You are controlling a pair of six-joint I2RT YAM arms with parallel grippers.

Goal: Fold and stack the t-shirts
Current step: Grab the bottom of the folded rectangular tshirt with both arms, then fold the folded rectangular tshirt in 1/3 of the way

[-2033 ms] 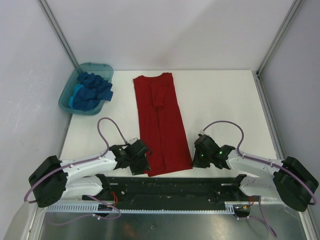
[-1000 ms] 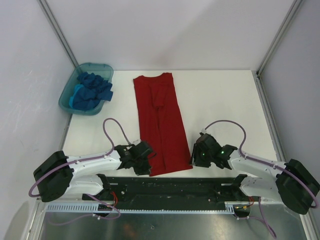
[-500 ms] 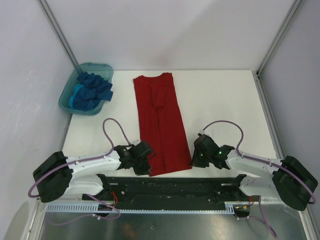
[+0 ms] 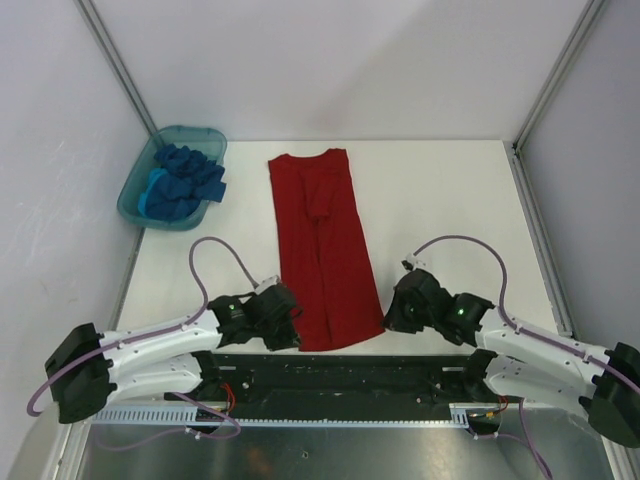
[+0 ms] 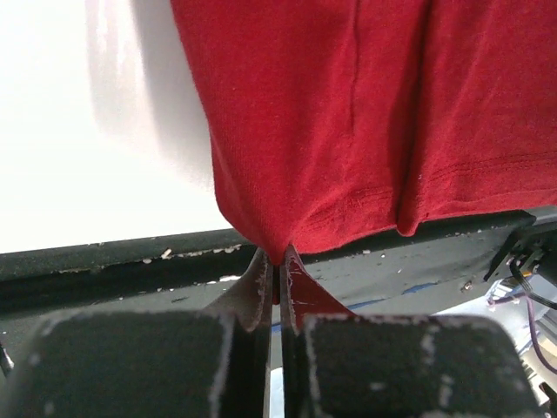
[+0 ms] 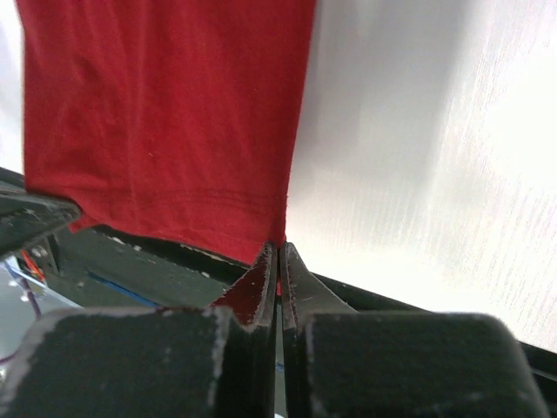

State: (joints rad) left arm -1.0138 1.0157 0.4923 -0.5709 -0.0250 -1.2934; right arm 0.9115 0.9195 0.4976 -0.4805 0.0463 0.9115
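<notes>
1. Since a second ago, your right gripper (image 6: 277, 252) has closed from half spread to pressed together. Both arms have also swung their rear links outward and lower in the top view.
2. Your table (image 4: 440, 200) is white and carries everything below.
3. Your red t-shirt (image 4: 320, 240) lies flat as a long strip, folded lengthwise. It runs from 12 o'clock to 6 o'clock down the table's middle, with its hem at the near edge.
4. Your teal tub (image 4: 135, 195) sits at the table's 10 o'clock corner, well apart from the red t-shirt.
5. Blue t-shirts (image 4: 185, 180) are heaped in the tub. You probably have more than one there, but the top view is too small to count them.
6. Your left gripper (image 5: 277, 261) is pinching the hem's 7 o'clock corner.
7. Your right gripper is pinching the hem's 5 o'clock corner.
</notes>
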